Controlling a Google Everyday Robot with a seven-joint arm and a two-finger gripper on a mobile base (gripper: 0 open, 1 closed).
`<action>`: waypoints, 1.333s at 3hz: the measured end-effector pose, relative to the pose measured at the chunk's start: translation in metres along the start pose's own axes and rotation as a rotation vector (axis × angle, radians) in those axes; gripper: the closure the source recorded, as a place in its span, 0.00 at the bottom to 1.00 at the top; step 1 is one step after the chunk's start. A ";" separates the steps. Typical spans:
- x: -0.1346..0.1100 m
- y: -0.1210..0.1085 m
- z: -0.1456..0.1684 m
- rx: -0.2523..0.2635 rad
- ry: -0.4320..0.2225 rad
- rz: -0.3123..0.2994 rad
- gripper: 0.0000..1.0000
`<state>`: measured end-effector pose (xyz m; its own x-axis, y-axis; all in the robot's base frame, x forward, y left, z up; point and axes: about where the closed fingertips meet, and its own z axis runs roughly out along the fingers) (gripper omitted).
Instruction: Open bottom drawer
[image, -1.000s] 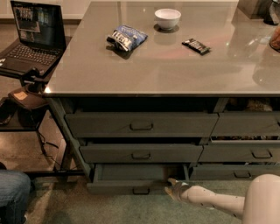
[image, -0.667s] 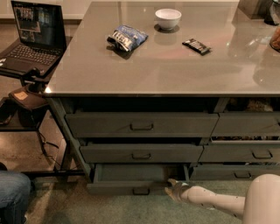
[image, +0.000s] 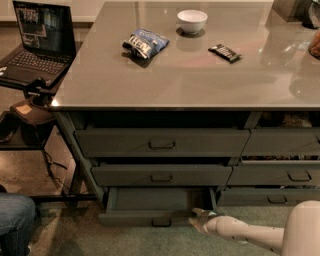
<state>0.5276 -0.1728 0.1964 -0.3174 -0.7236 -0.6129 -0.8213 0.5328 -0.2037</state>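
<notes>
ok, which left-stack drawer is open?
The bottom drawer: pulled out, inside showing; top and middle are in. Gripper sits at its front right corner.

Lighting: dim, warm, from overhead; broad glare patches on the tabletop (image: 190, 75), deep shadow under its overhang. Bottom drawer (image: 145, 200) interior murky; gripper (image: 199, 219), at its right front corner, palely lit.

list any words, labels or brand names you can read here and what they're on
No text here can be read with certainty.
Blue snack bag: large white lettering, too blurred to read.
Dark wrapped bar: pale print, too small to read.
Laptop screen: lit windows, text too small to read.
Bottom drawer, pulled out, and the gripper at the right end of its front: no markings visible.
</notes>
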 end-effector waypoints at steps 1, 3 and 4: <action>0.010 0.014 -0.008 0.003 -0.003 0.004 1.00; 0.016 0.029 -0.027 0.006 -0.004 0.008 1.00; 0.015 0.030 -0.026 0.001 0.001 0.001 1.00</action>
<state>0.4860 -0.1793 0.2009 -0.3189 -0.7234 -0.6124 -0.8202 0.5344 -0.2041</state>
